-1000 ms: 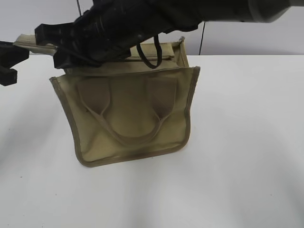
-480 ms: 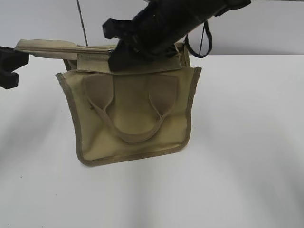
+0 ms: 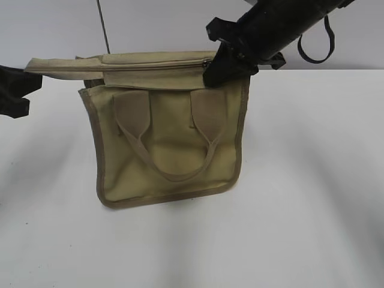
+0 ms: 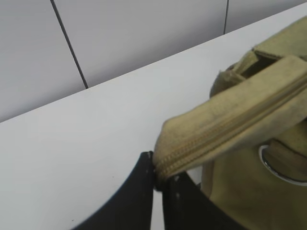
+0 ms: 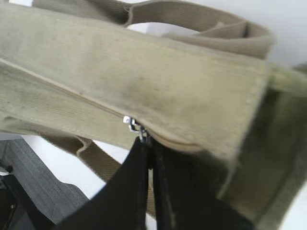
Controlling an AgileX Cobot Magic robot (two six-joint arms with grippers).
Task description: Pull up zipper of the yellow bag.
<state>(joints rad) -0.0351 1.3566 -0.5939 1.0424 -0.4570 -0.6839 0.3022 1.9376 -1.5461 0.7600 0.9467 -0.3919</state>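
The yellow bag (image 3: 171,141) stands upright on the white table, one loop handle hanging down its front. The zipper (image 3: 150,62) runs along the top panel, with its silver pull tab (image 5: 134,125) near the right end. My right gripper (image 3: 211,71) is shut on the pull tab, as the right wrist view (image 5: 148,141) shows. My left gripper (image 4: 158,179) is shut on the left end of the top panel (image 4: 230,127) and holds it stretched out to the left. In the exterior view only part of the left gripper (image 3: 15,93) shows at the left edge.
The white table (image 3: 312,198) stretches around the bag. A pale wall with dark vertical seams (image 3: 103,27) stands behind it. A black cable loop (image 3: 315,45) hangs from my right arm.
My right gripper has moved right along the top of the bag with the pull tab, from the left end to near the right end. The zip line behind it now lies shut. The left gripper moved down a little.
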